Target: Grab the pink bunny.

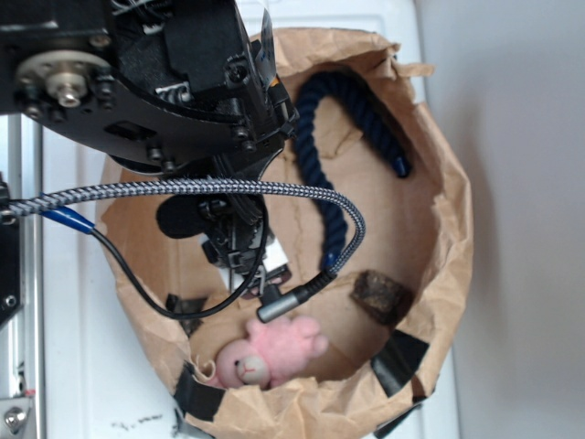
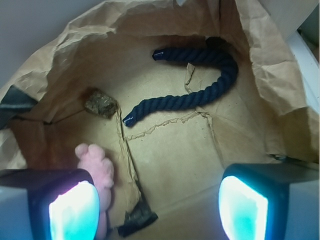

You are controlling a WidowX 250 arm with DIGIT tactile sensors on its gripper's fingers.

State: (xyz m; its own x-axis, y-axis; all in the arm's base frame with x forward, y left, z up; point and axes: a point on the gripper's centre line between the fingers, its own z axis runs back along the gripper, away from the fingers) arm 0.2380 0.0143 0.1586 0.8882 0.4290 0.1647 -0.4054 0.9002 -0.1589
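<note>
Two glowing finger pads (image 2: 70, 212) fill the bottom of the wrist view, set wide apart with bare cardboard between them, so the gripper (image 2: 157, 207) holds nothing. Just past the left pad lies the pink bunny (image 2: 96, 167), partly hidden behind it, on the floor of the brown paper bin (image 2: 270, 75). From the exterior view the bunny (image 1: 270, 352) rests against the bin's near wall, pale head towards the rim, with the arm (image 1: 174, 82) above it. Further in sit a dark brown chunk (image 2: 100, 103) and a curved dark blue rope (image 2: 200, 82), both well apart from the bunny
</note>
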